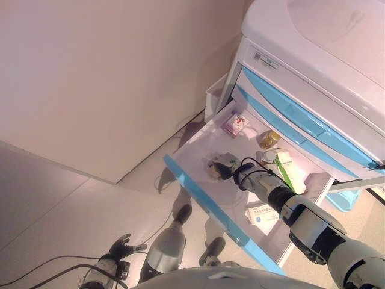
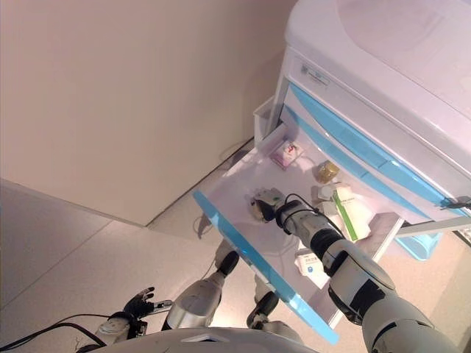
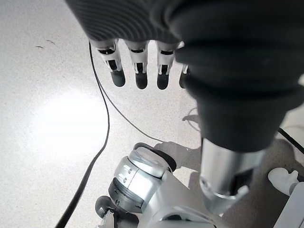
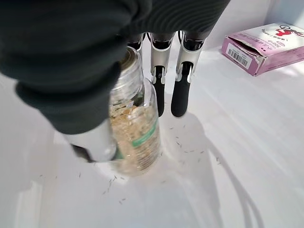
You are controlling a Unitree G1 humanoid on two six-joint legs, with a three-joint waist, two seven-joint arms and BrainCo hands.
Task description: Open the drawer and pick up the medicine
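The cart's lower drawer point(image 1: 199, 187), with a blue front, stands pulled out. My right hand point(image 1: 226, 164) reaches into it near the front. A clear medicine bottle point(image 4: 136, 128) of tan flakes rests on the white drawer floor, between the closing thumb and fingers point(image 4: 159, 92) of that hand. In the left eye view the bottle point(image 1: 213, 172) shows only as a tan patch under the hand. My left hand point(image 1: 120, 247) hangs low by the floor, fingers point(image 3: 141, 71) relaxed and holding nothing.
More medicines lie in the drawer: a pink box point(image 1: 235, 124) at the back, an amber jar point(image 1: 270, 139), a green-and-white box point(image 1: 287, 170) and a white box point(image 1: 261, 215). The white cart point(image 1: 313, 48) rises behind. A wall stands to the left.
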